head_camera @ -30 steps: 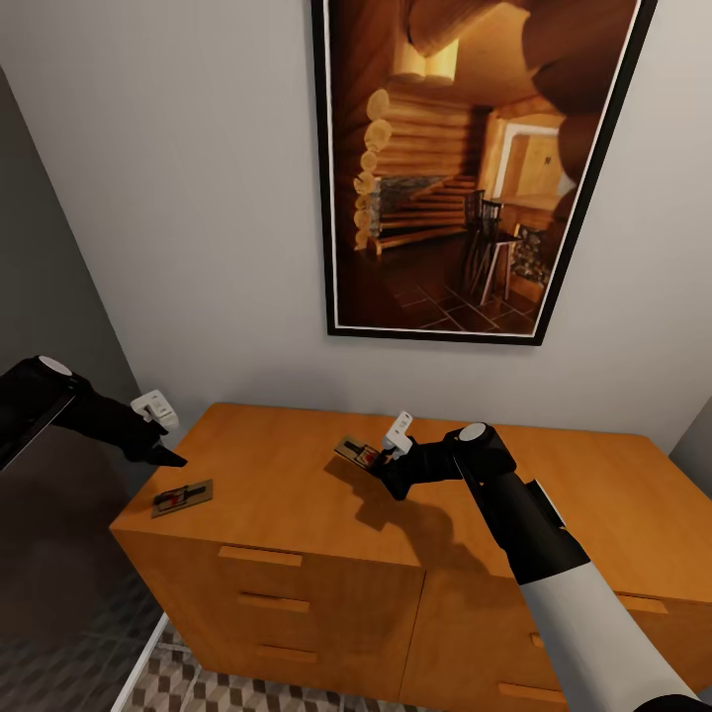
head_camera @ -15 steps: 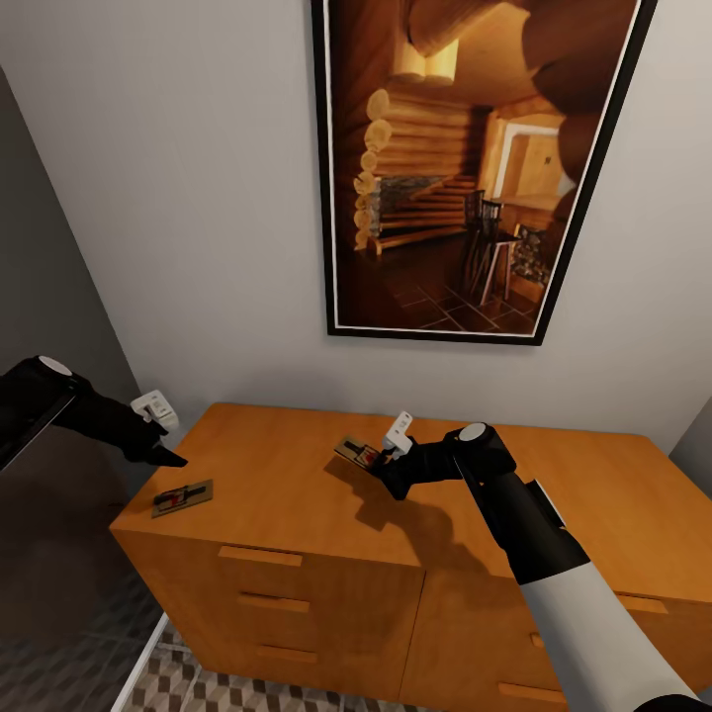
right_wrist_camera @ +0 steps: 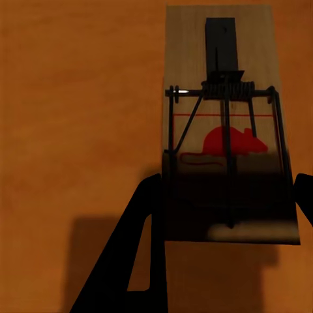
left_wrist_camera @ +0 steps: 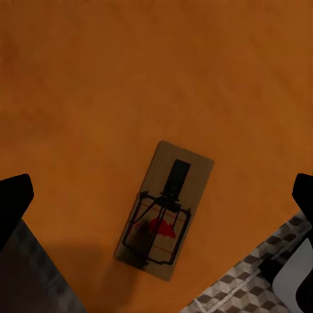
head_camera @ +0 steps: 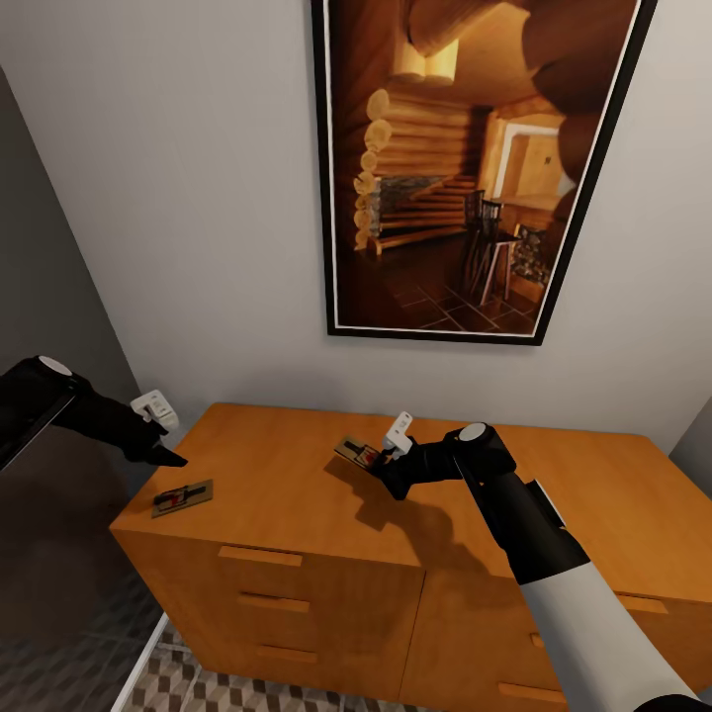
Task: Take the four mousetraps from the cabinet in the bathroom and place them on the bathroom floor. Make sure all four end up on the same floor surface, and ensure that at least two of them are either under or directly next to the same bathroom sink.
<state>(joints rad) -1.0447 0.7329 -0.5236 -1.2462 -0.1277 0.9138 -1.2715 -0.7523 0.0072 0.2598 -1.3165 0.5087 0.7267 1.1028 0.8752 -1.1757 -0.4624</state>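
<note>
- Cabinet (head_camera: pixel 297 475): low orange-brown wooden chest with bar-handled drawers, standing against a grey wall; both arms reach over its top.
- Right claw (head_camera: pixel 378 461): black, over the middle of the cabinet top, jaws pressed onto the near end of one mousetrap (head_camera: pixel 355 454). In the right wrist view this same board (right_wrist_camera: pixel 225 124) runs forward from between the fingers (right_wrist_camera: pixel 140 261), its red mouse mark and dark wire frame facing up. Whether the board is lifted or resting on the wood, I cannot tell.
- Left claw (head_camera: pixel 158 435): black with a white part, held above the cabinet's left end, jaws spread wide. The two fingertips (left_wrist_camera: pixel 13 202) sit at opposite edges of the left wrist view, well apart from anything.
- Second mousetrap (head_camera: pixel 182 497): flat on the cabinet top near its front left corner, below and just ahead of the left claw, untouched; in the left wrist view it (left_wrist_camera: pixel 166 210) lies between the spread fingertips, close to the cabinet edge.
- Bathroom floor (head_camera: pixel 188 687): cube-pattern tiles, below the cabinet front.
- Framed picture (head_camera: pixel 465 168): log-cabin interior, hung on the wall above the right claw.
</note>
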